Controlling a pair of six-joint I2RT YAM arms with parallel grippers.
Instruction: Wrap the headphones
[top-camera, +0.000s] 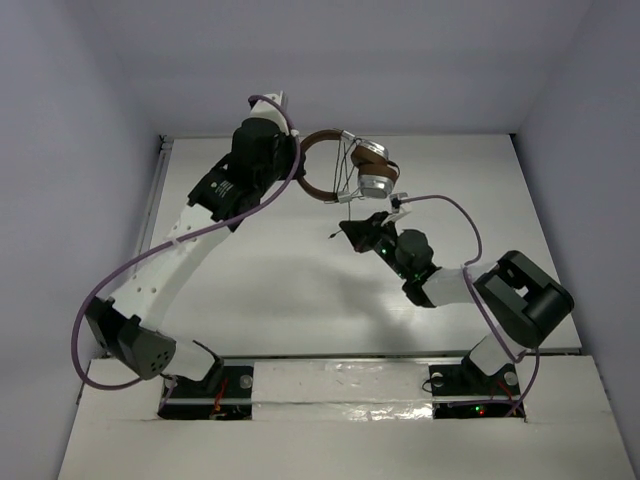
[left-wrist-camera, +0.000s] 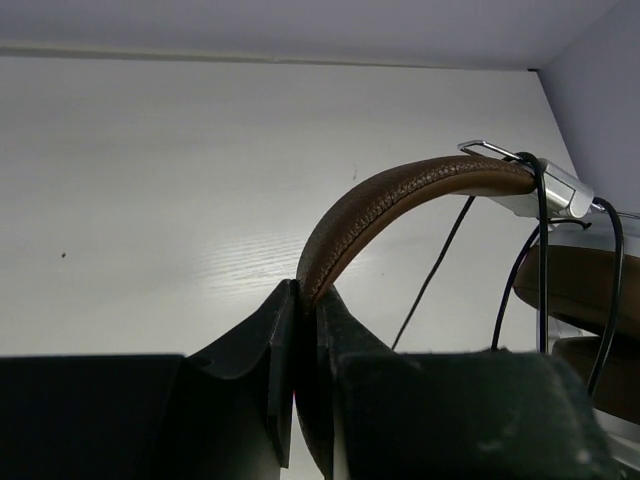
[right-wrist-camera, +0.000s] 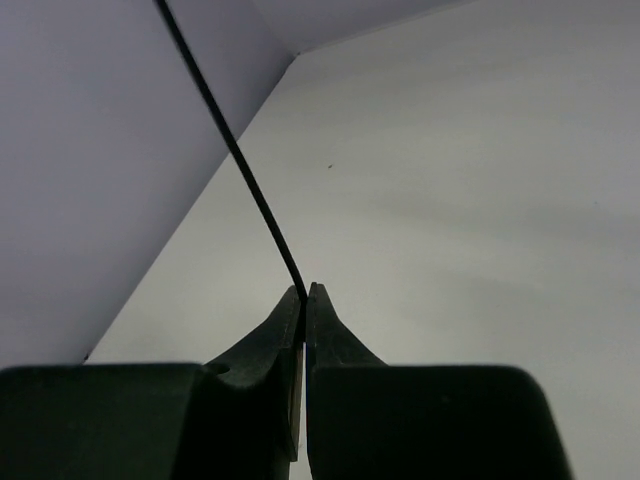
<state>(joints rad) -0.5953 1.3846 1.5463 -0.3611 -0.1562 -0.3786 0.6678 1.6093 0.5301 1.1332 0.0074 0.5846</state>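
Observation:
The headphones (top-camera: 365, 170) hang in the air above the back of the table, brown headband to the left, silver-grey earcups to the right. My left gripper (top-camera: 298, 160) is shut on the brown headband (left-wrist-camera: 390, 200). The thin black cord (top-camera: 348, 205) runs from the earcups down to my right gripper (top-camera: 350, 232), which is shut on it. In the right wrist view the cord (right-wrist-camera: 240, 160) rises up and left from the closed fingertips of my right gripper (right-wrist-camera: 304, 292). Several cord strands (left-wrist-camera: 540, 260) cross the headband's silver slider in the left wrist view.
The white table (top-camera: 300, 290) is boxed in by grey walls at the back and both sides. Thick purple cables (top-camera: 140, 270) loop along both arms. The arm bases stand on a white ledge (top-camera: 340, 385) at the near edge.

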